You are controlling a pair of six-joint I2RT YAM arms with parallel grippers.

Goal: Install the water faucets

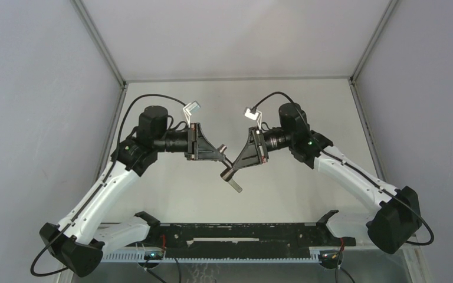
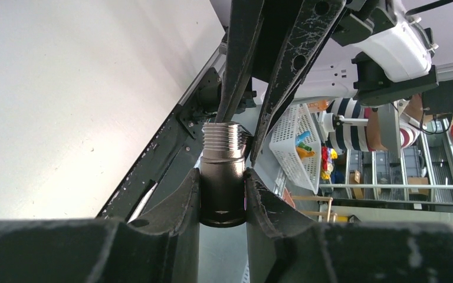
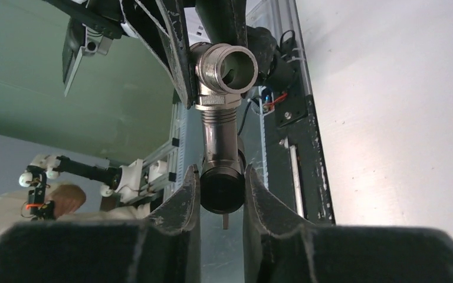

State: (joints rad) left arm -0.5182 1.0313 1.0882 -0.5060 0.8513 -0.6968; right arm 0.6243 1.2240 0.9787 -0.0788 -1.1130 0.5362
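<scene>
White tabletop (image 1: 171, 194), black rail (image 1: 242, 233) along its near edge, white mesh basket (image 2: 295, 141) beyond.

Top view above table (image 1: 171, 194), wrist views close-up, facing each other — sharing faucet (image 3: 219, 147)

Too small from above to read the tap piece (image 1: 230, 175) in any detail. From the left wrist, hidden past its thread behind the right gripper's fingers (image 2: 289, 65). From the right wrist, only a sliver of lever (image 3: 225, 221) below it — and, lower left, a blurred person (image 3: 12, 215) cut by the edge.
</scene>
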